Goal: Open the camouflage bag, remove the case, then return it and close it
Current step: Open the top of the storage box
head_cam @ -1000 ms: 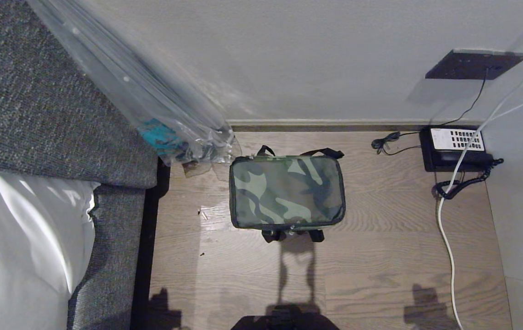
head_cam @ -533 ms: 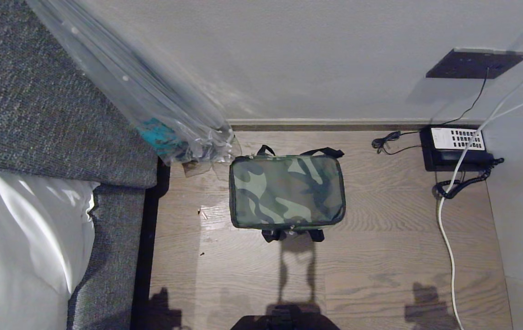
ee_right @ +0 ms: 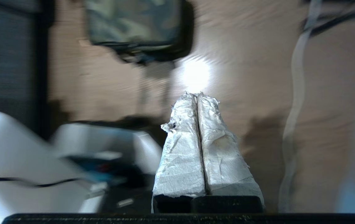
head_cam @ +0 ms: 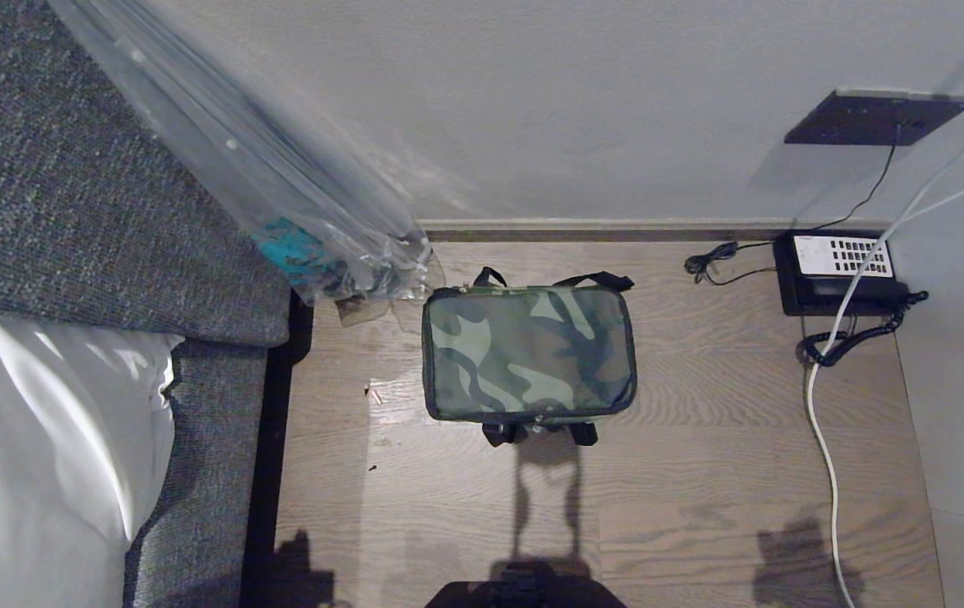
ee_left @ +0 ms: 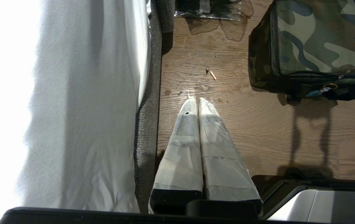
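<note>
Your right gripper (ee_right: 197, 93) has its white-wrapped fingers (ee_right: 183, 149) pressed together with nothing between them, hanging above the wooden floor (head_cam: 701, 490) with the bag (ee_right: 134, 21) well ahead of the tips; that wrist view is blurred. Your left gripper (ee_left: 194, 99) is the same: taped fingers (ee_left: 218, 149) pressed flat against each other, empty, over bare floor beside the white bedding (ee_left: 81, 109), with a small tan scrap (ee_left: 212, 75) lying just beyond the tips. Neither arm shows in your head view. There the bag (head_cam: 528, 352) sits upright on the floor near the wall (head_cam: 575, 110), its camouflage top panel flat and closed, the black zip trim running round the edge, black straps poking out at the far and near sides. You can see the zip pull (ee_left: 329, 86) on the near side in the left wrist view. Clear plastic sheeting hangs just beside the bag's far left corner. A black telephone (head_cam: 838, 272) with a coiled cord sits well apart to the right, a white cable (head_cam: 824, 439) trailing past it.
</note>
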